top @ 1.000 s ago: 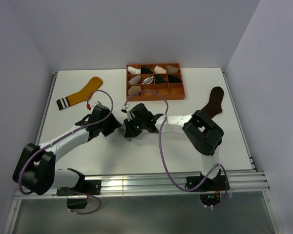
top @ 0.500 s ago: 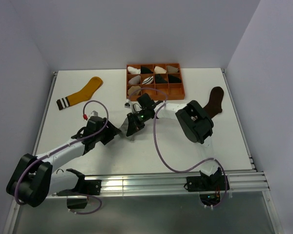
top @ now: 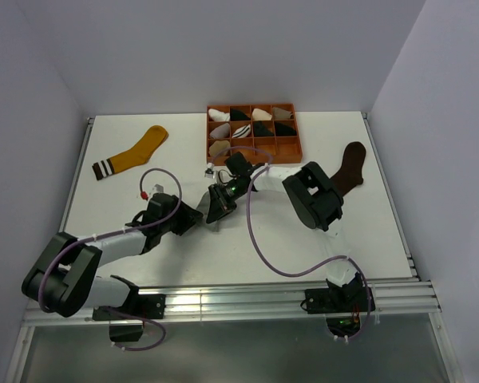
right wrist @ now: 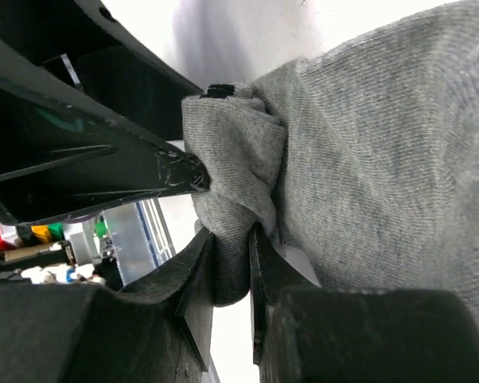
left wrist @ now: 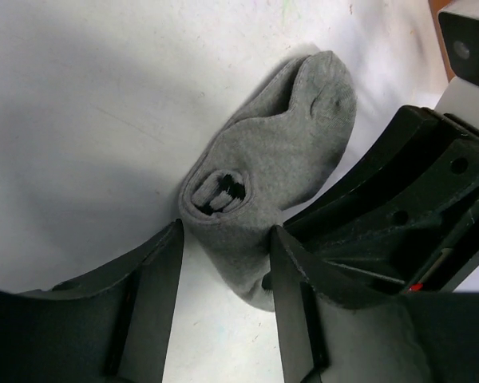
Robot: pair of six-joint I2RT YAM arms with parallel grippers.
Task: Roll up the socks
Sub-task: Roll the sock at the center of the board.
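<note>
Okay so, the white table (top: pixel 303 231) carries everything. The biggest extra on it is the orange tray (top: pixel 255 162), just beyond the right claw (right wrist: pixel 231 267) and a bit further beyond the left claw (left wrist: pixel 225 238). Purple cables (top: pixel 255 239) loop off both arms, one curling over the table on the near side of the right claw. Small sock bundles (top: pixel 219 114) in white, black and beige sit in the tray's compartments. What really crowds things is the claws themselves. They meet nose to nose mid-table, the right one's black body fills the space right beside the left one, and a left finger (right wrist: pixel 88 159) pokes in with its tip against the fabric. Now the socks. The dark brown sock (top: pixel 351 166) lies flat well off to the right of the right claw, past that arm's elbow. The mustard sock (top: pixel 136 153) lies flat well off to the left of the left claw and beyond it, striped cuff towards the table's left edge. The grey sock (left wrist: pixel 287 152) is right between the two claws, one end rolled up with a bit of dark stripe showing in the core and the toe stretched away flat. The left claw's fingers stand apart on either side of that roll, right up against it, but I can't tell if they're actually squeezing. The right claw is pinched tight on a fold of the same roll.
</note>
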